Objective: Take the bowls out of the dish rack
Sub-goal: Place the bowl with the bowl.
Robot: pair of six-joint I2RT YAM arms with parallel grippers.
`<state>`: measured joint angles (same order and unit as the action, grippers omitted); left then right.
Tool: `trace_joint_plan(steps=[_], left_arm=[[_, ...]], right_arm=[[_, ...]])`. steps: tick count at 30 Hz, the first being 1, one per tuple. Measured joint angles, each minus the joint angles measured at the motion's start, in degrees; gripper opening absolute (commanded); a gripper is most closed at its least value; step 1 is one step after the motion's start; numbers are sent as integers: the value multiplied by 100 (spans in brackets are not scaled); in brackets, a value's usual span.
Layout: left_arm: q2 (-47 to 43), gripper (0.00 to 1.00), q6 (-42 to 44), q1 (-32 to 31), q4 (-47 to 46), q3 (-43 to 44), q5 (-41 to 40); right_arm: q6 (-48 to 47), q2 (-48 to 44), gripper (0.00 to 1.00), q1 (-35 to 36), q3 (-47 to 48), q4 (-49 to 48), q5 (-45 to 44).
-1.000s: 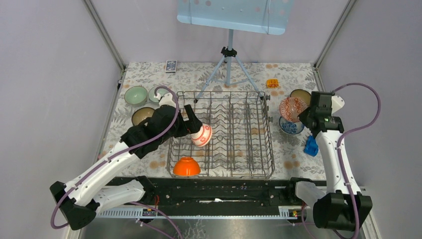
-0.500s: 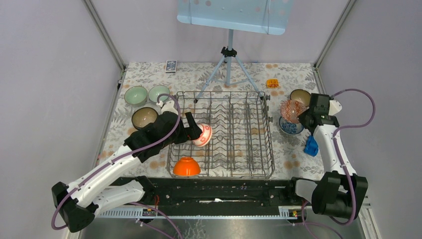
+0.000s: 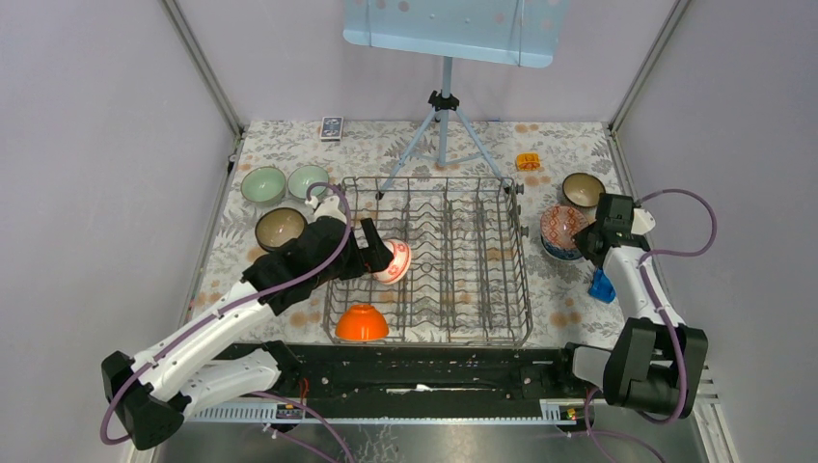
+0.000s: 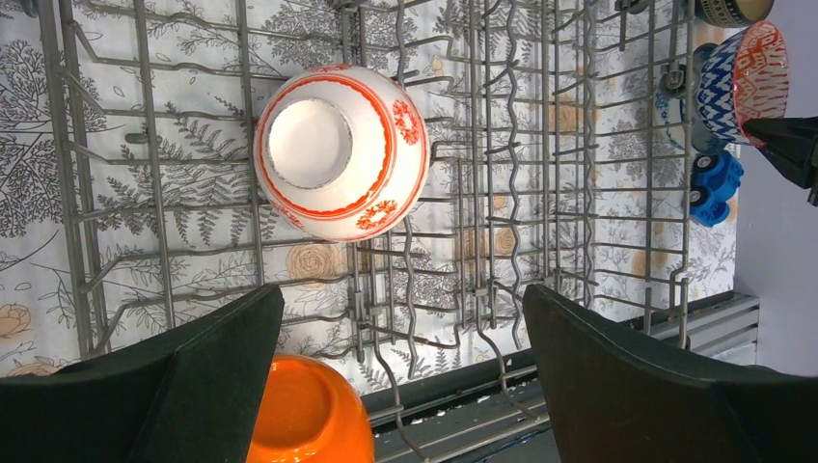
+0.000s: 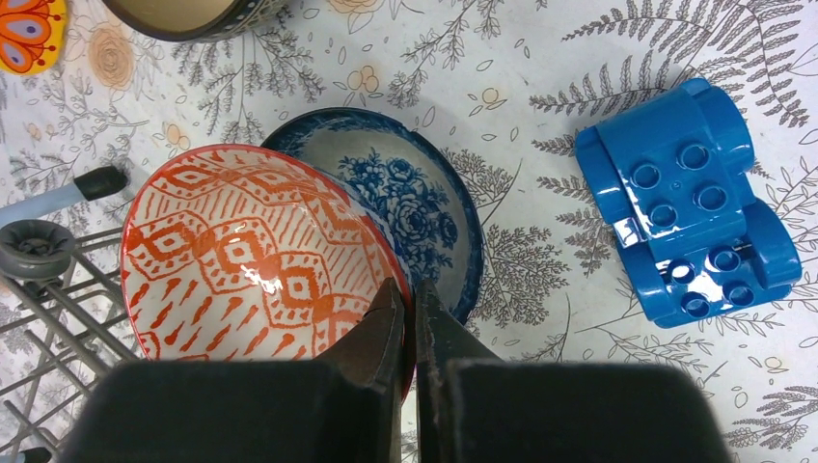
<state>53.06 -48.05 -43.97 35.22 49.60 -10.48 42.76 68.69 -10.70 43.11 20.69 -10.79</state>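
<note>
Fingers of the right arm (image 5: 381, 338) are squeezing shut on the rim of the red zigzag bowl (image 5: 241, 256). That bowl is tilting partly over the blue flower bowl (image 5: 415, 207) on the tabletop (image 5: 540, 77), just right of the dish rack (image 3: 482, 289) in the top view. A blue block (image 5: 685, 203) is lying near them. The left fingers (image 4: 193, 376) are spreading wide, holding nothing, and hanging over the rack. Inside it, the red-ringed bowl (image 4: 338, 149) is resting bottom-up among the wires. The orange bowl (image 4: 309, 415) is sitting by the lower edge.
</note>
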Motion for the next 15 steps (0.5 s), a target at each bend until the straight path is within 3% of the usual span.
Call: trace_joint_plan(steps=[15], left_arm=[[173,99,-22,0,-31,-52,0]], right_arm=[[0,278,0,-98,-136,-341,39]])
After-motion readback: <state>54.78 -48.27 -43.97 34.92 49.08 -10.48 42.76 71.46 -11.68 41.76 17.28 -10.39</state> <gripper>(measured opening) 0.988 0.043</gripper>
